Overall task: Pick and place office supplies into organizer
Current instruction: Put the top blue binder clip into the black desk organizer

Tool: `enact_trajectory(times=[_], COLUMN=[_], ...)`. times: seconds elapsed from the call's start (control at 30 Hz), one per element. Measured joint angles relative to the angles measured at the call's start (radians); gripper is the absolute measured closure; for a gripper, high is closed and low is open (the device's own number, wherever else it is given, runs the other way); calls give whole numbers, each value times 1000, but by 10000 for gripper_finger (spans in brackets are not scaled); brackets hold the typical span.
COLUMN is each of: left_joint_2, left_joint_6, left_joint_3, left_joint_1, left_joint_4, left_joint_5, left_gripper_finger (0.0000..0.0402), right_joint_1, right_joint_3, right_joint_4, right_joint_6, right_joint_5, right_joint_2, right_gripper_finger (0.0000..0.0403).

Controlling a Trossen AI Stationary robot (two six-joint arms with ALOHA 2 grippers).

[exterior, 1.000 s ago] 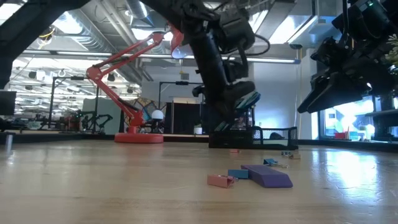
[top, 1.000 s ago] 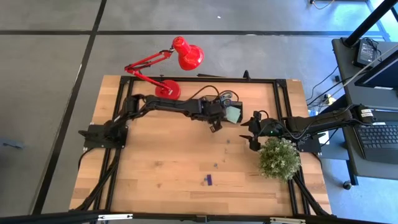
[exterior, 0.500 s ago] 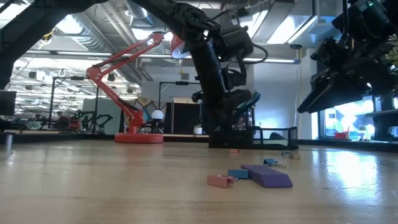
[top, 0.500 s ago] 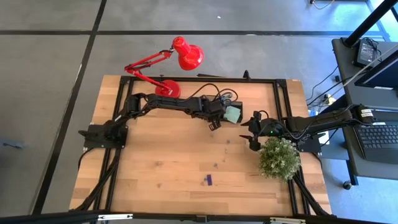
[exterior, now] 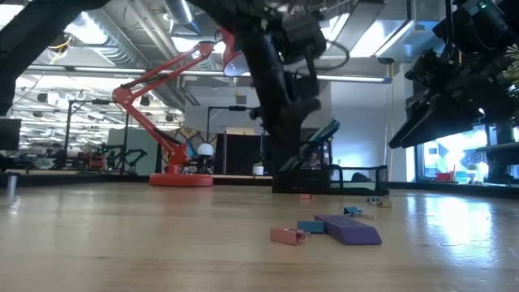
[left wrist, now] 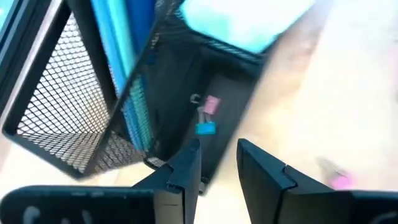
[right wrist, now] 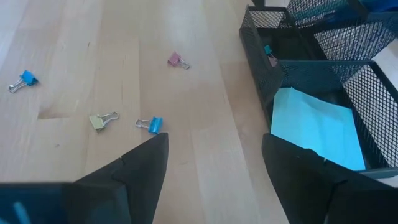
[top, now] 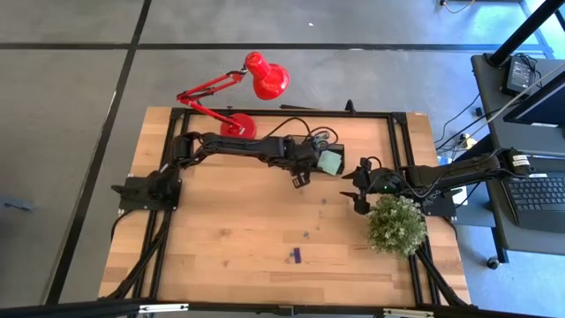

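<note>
The black mesh organizer (top: 320, 152) stands at the table's far middle. A pale green sticky-note pad (top: 331, 162) lies in its tray, and blue items (left wrist: 121, 43) stand in its taller section. A pink clip (left wrist: 211, 104) and a blue clip (left wrist: 206, 129) lie in a low compartment. My left gripper (left wrist: 217, 168) hovers open and holds nothing, above the organizer's near-left corner (top: 298, 180). My right gripper (top: 356, 190) waits open to the organizer's right. Loose binder clips lie on the table: pink (right wrist: 177, 60), yellow (right wrist: 102, 120) and blue (right wrist: 152, 124). A purple piece (top: 295, 255) lies farther toward the near edge.
A red desk lamp (top: 238, 93) stands at the far left corner. A green bushy plant (top: 395, 225) sits on the right by my right arm. A black metal frame (top: 282, 113) borders the table. Bare wood stretches across the near half around the purple piece.
My left gripper has barely moved and still hangs just over the organizer. It holds nothing. The organizer and the loose clips have stayed where they were.
</note>
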Motion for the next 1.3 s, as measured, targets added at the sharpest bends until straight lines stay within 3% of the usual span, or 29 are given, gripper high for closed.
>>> enact_trajectory(times=[0.23,0.37,0.5,0.73,0.97,1.07,1.3], left_joint_2=[-57,-112,-222,-455,-559,-558,-559], left_joint_6=[42,1,-50,-46,-34,-30,-25], left_joint_3=[-53,-187,-400,-836,-1161,-1229,-1258], left_joint_1=[-57,-72,-90,-143,-190,-196,-187], left_joint_4=[14,102,318,889,1399,1520,1503], left_joint_5=[8,12,11,12,43,43,34], left_gripper_finger=[304,303,303,306,308,307,310], right_joint_1=[3,3,3,3,3,3,3], right_joint_3=[0,0,0,0,55,133,354], right_joint_4=[8,15,25,79,90,39,-240], right_joint_6=[-21,-32,-32,-10,-41,-90,-244], right_joint_5=[-52,-76,-77,-74,-81,-95,-109], right_joint_2=[0,0,0,-2,15,56,264], right_gripper_finger=[140,140,140,140,140,140,140])
